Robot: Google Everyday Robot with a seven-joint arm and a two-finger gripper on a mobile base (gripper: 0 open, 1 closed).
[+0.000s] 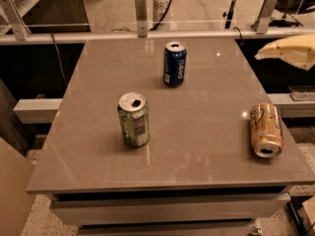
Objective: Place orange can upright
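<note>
- Right now the orange-copper soda can (266, 130) lies on its side near the right edge of the grey glossy tabletop (206, 171). Its silver opened top faces the near edge.
- Off past the table's right side the cream-coloured robot gripper (266, 53) hangs in the air, well apart from the can and higher than it. I cannot tell whether it is open or closed. None of the 3 cans is in it.
- Rolling is the main worry. The can's round side rests on a smooth top, so a glancing touch could push it sideways. With the right edge so near, it could go over.
- A grip across the smooth round body may slip as the can is turned up. A can let go while tilted would likely tip back down and roll.
- Any liquid left inside could spill through the open mouth, though I cannot see whether there is any.
- Less at risk are the upright green soda can (133, 120) at the left and the upright dark blue soda can (174, 64) farther back. Both stand well apart from the orange one, so only a wide sweep across the table would knock them.
</note>
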